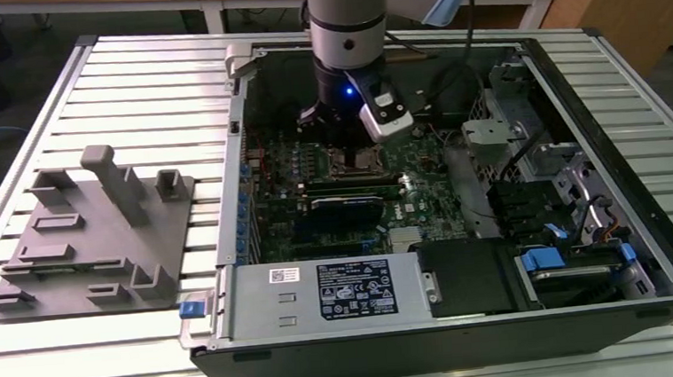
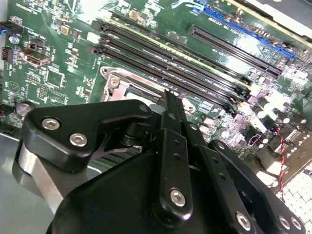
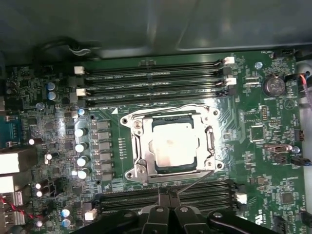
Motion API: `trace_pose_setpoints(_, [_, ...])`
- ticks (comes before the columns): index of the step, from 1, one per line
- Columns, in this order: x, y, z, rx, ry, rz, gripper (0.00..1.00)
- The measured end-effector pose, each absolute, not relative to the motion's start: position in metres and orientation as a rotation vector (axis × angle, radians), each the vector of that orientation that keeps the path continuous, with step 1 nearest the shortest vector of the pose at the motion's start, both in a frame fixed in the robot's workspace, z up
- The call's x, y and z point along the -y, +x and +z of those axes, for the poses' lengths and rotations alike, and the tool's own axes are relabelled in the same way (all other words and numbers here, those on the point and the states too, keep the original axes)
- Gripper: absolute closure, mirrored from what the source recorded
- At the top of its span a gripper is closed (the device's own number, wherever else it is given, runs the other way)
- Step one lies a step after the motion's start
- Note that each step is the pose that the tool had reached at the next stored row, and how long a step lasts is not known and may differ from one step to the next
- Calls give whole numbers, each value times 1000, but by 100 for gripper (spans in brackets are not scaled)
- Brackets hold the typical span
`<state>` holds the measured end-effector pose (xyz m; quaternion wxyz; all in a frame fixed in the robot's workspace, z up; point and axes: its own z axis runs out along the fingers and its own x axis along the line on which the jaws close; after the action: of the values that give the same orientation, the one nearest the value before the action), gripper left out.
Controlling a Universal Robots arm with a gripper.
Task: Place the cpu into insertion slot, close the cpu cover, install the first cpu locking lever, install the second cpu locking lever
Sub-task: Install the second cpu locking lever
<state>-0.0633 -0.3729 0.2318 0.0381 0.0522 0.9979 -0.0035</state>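
Observation:
The cpu (image 3: 173,147), a pale silver square, lies in the insertion slot (image 3: 146,146) on the green board. The cpu cover (image 3: 207,141), a dull metal frame, lies flat around it. A thin wire lever (image 3: 197,181) slants from the socket's corner toward my gripper (image 3: 168,194). The black fingers (image 3: 158,214) are shut together with nothing between them, and I cannot tell whether the tip touches the lever. In the second wrist view the gripper (image 2: 167,95) points at the socket's edge (image 2: 119,83). In the exterior view the gripper (image 1: 335,131) hangs just above the socket (image 1: 352,159) inside the open computer case.
Long black memory slots (image 3: 156,80) flank the socket on two sides, with capacitors (image 3: 80,146) beside it. The case holds a power supply (image 1: 320,292) in front and a drive cage (image 1: 526,184) at the exterior view's right. A grey fixture plate (image 1: 91,232) sits on the slatted table.

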Motion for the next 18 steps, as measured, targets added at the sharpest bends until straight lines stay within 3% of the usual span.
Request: trace_pose_setpoints(18, [376, -70, 229, -3061, 160, -11, 90])
